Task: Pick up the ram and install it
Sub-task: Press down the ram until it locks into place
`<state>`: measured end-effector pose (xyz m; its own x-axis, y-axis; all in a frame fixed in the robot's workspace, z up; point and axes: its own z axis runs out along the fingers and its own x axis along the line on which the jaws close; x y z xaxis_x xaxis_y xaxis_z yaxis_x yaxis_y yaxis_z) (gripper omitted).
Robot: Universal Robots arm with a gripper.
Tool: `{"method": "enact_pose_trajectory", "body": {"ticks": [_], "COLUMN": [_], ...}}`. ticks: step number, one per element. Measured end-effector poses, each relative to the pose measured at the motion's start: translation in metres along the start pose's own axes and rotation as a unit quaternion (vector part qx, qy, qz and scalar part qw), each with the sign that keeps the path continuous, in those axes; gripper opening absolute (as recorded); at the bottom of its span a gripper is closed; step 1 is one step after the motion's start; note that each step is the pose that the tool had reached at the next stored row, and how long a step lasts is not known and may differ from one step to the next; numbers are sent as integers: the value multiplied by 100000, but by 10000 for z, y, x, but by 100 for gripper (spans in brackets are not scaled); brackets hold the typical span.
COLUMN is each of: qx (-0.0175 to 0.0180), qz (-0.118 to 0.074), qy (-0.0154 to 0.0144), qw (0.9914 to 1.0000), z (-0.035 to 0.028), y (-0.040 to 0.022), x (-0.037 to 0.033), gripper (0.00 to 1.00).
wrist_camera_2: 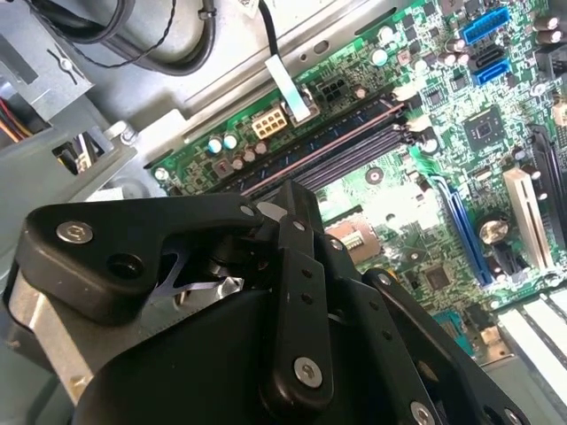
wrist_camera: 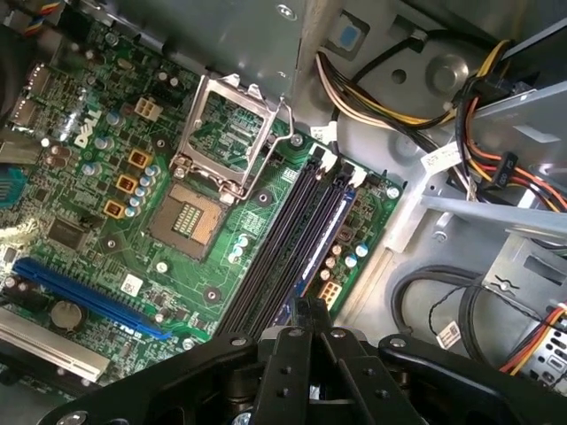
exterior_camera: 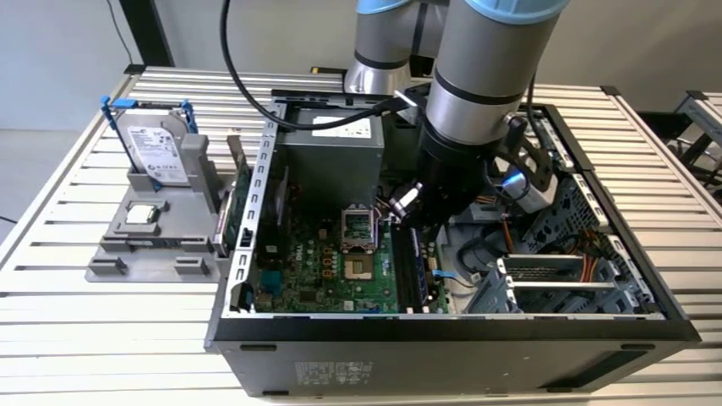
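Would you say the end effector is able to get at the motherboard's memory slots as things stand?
Probably yes: the end effector hangs just above the memory slots, and the cables lie beside the board, not across them.

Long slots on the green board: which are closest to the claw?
The dark parallel slots with white end clips, under the gripper; the bright blue slot lies farther off.

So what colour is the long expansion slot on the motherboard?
Blue; the expansion slot shows best in the first wrist view.
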<state>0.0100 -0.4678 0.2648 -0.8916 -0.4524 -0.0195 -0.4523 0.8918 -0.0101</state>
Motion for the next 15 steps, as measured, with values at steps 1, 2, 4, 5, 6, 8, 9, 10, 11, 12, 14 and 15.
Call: {"method": "enact_pose_trajectory", "body": {"ticks": [1,2,4,5,6,8,9,10,11,12,14,15], "qx": [-6,-11,-14,-18,-12,-23,-26,-30,-35,-37,-37,-39], "qz": [-187,-356,-626,-749,-878,-1168,-1323,-1518,-1736,-1957,-2327,-2476], "qy": [-5,-6,-10,-13,-7,-16,-19,-21,-24,-32,-50,-53], "qw": [100000,99999,99998,99997,99996,99993,99991,99988,99985,99981,99973,99969], "z": [0,0,0,-1,-3,-3,-3,-3,-3,-3,-4,-5], "y": [0,0,0,0,0,0,0,0,0,0,0,0], "x": [0,0,0,0,0,0,0,0,0,0,0,1], "gripper": [0,0,0,0,0,0,0,0,0,0,0,0]}}
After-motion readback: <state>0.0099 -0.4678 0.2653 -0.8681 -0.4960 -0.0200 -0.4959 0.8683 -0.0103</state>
